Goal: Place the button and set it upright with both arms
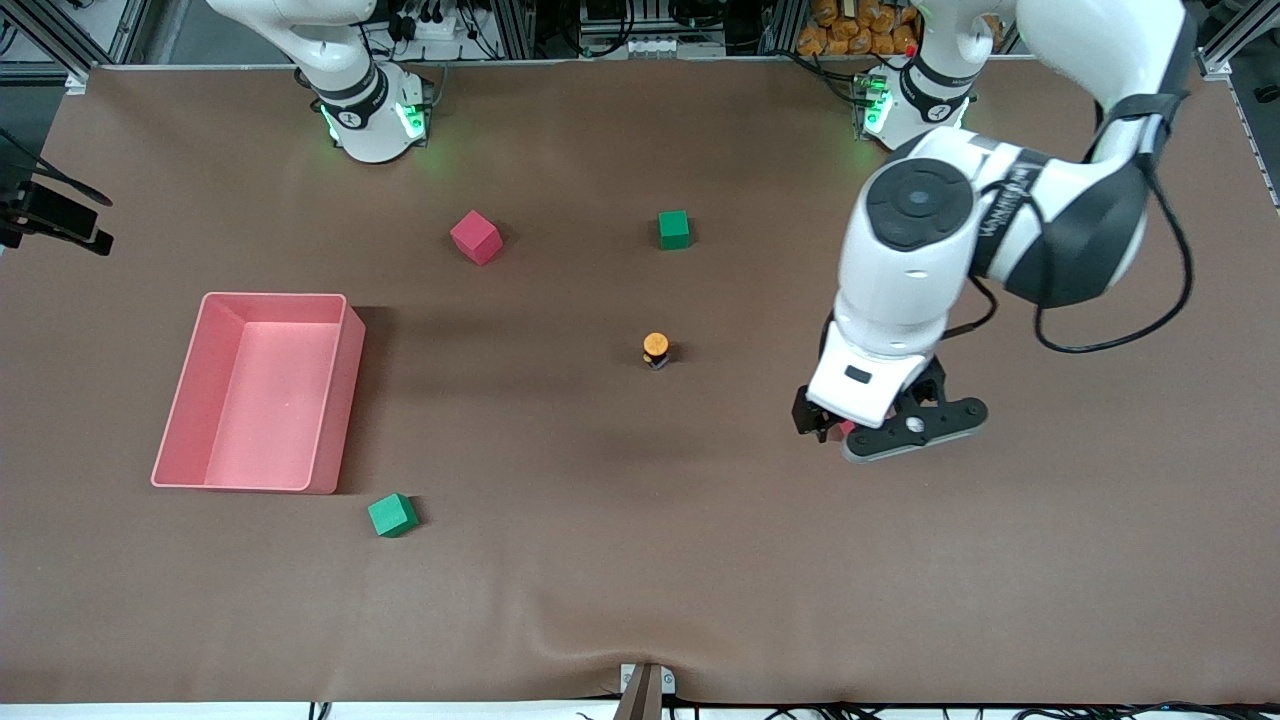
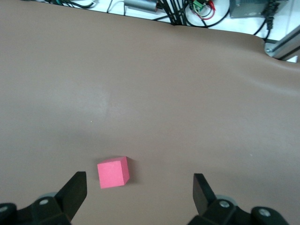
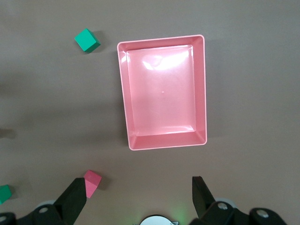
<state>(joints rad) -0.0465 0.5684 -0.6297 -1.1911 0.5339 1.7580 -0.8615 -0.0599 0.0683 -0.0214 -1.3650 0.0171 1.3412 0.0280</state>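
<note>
The button (image 1: 655, 349) stands on the brown table mat near the middle, orange cap up over its black body; neither wrist view shows it. My left gripper (image 1: 850, 428) hangs high over the mat toward the left arm's end of the table, well apart from the button. In the left wrist view this left gripper (image 2: 139, 187) is open, with a pink cube (image 2: 113, 172) on the mat under it, closer to one finger and untouched. My right gripper (image 3: 138, 197) is open and empty, high above the table by its base; the front view shows it at the far left edge.
A pink bin (image 1: 330, 400) (image 3: 201, 93) lies empty toward the right arm's end. Another pink cube (image 1: 475, 237) (image 3: 92, 182) and a green cube (image 1: 674, 229) lie nearer the bases. A second green cube (image 1: 392, 515) (image 3: 86, 40) lies beside the bin's corner nearest the front camera.
</note>
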